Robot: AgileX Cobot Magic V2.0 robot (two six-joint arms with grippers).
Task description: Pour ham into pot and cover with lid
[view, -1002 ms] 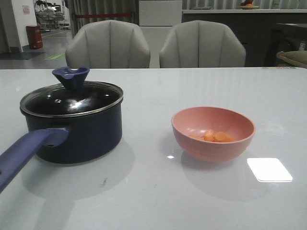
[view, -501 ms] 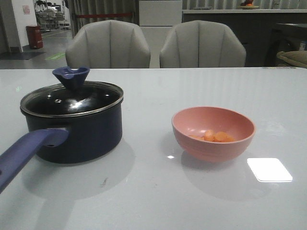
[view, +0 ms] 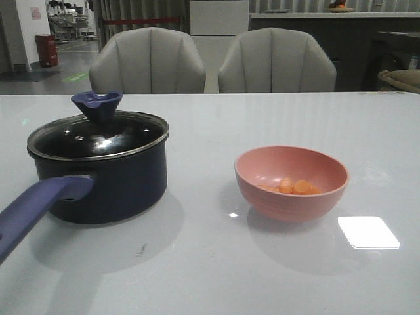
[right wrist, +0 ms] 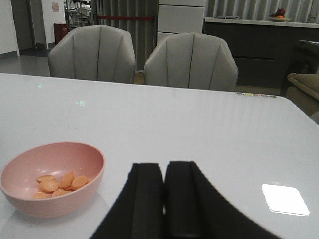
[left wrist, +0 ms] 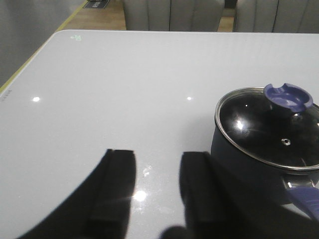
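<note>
no text, brand or number can be read anywhere. a small greenish mark on the tabletop is too small and blurred to make out. a pale sign on the far wall is also blurred beyond reading. the pot, lid and bowl carry no visible labels.

I see the dark pot with its glass lid seated on top; ham slices lie in the pink bowl to its right.
</note>
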